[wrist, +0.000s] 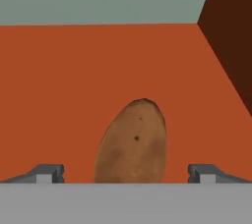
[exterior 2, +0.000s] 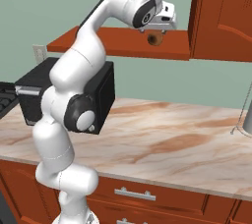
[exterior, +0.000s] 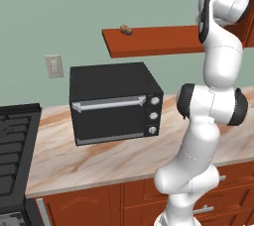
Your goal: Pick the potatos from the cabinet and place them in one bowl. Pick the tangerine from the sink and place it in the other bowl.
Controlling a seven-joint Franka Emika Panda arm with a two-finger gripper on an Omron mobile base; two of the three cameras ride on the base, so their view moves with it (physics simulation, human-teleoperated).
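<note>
tool (wrist: 126, 176): fingers wide apart, holding nothing | potato (wrist: 132, 142): lies on the cabinet shelf (wrist: 59, 95), between the two fingertips, not touched | second potato (exterior: 126, 30): near the left end of the same shelf, above the black oven (exterior: 114, 102) on the counter (exterior: 99, 160)

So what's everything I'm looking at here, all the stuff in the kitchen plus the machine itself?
potatoes: two, brown, on the shelf; one near its left end, one under the gripper
shelf: one, reddish-brown, on the wall
cabinet: one, reddish-brown, right of the shelf
toaster oven: one, black, on the counter
counter: one, marbled beige
stove: one, black, far left
wall outlet: one, pale, on the wall left of the oven
drawers: reddish-brown, metal handles, below the counter
arm: one, white with dark joints
gripper: one, open, either side of a potato
</note>
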